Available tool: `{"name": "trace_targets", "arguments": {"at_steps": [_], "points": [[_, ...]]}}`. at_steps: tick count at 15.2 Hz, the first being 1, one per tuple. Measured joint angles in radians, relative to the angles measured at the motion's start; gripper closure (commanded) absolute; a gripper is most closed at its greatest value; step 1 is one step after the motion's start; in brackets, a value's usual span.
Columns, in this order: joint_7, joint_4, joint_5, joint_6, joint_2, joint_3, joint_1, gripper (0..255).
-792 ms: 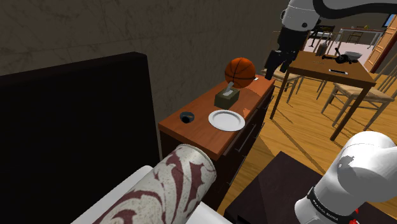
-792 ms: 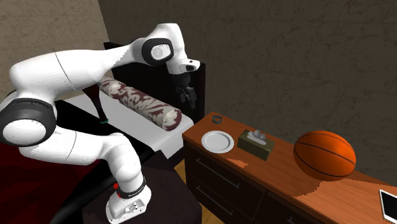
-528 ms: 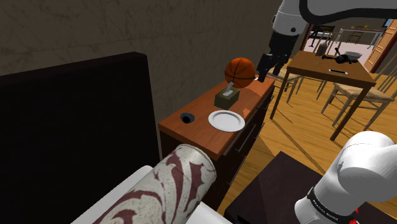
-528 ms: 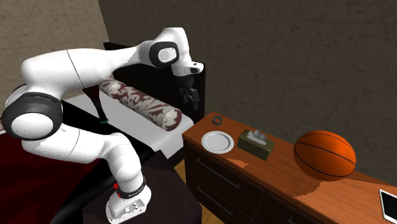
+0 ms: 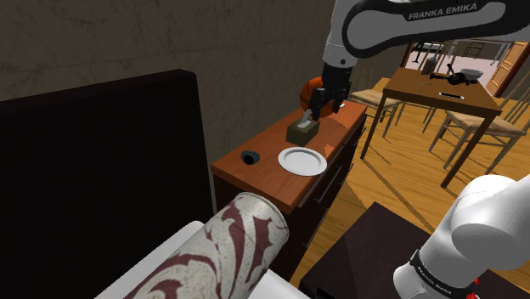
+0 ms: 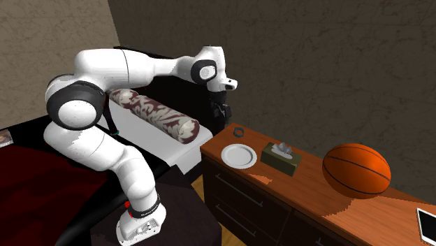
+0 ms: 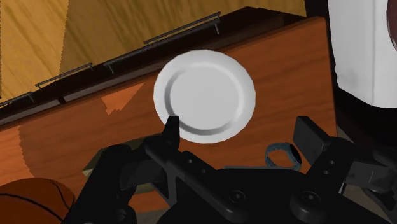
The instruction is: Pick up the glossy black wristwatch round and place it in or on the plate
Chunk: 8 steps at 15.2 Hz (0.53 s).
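Going by the second exterior view, a patterned bolster (image 6: 155, 116) lies on the bed at the left, against a dark headboard (image 6: 175, 84). Next comes the wooden desk (image 6: 307, 190) with drawers. The dark wristwatch (image 6: 238, 131) lies at its near-bed end, toward the wall, with the white plate (image 6: 239, 155) just in front of it, apart from it. To the right of those are an olive tissue box (image 6: 281, 158), then a basketball (image 6: 356, 170), then a flat tablet (image 6: 427, 223). Nothing lies between the wristwatch and the plate.

The white arm (image 6: 133, 66) rises from its stand (image 6: 140, 223), folds at the elbow and reaches across the bed. The end effector (image 6: 221, 115) hangs pointing down above the desk's bed-side end, clear of the wood. In the wrist view its fingers (image 7: 170, 130) are spread with nothing between them. The plate lies just beyond them and the wristwatch is close by one finger, untouched.

The tablet is cut off at the picture's right edge. In the shoulder view the end effector covers part of the basketball. The watch's face is too small to make out.
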Motion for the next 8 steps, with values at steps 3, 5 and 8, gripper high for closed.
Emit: {"name": "trace_targets", "arguments": {"at_steps": [3,5,8], "points": [[0.014,0.055,0.014,0.041,0.112,0.005,0.004,0],[0.024,0.083,0.022,0.078,0.189,0.008,0.007,0],[0.036,0.153,0.035,0.109,0.306,0.014,0.011,0]]}}
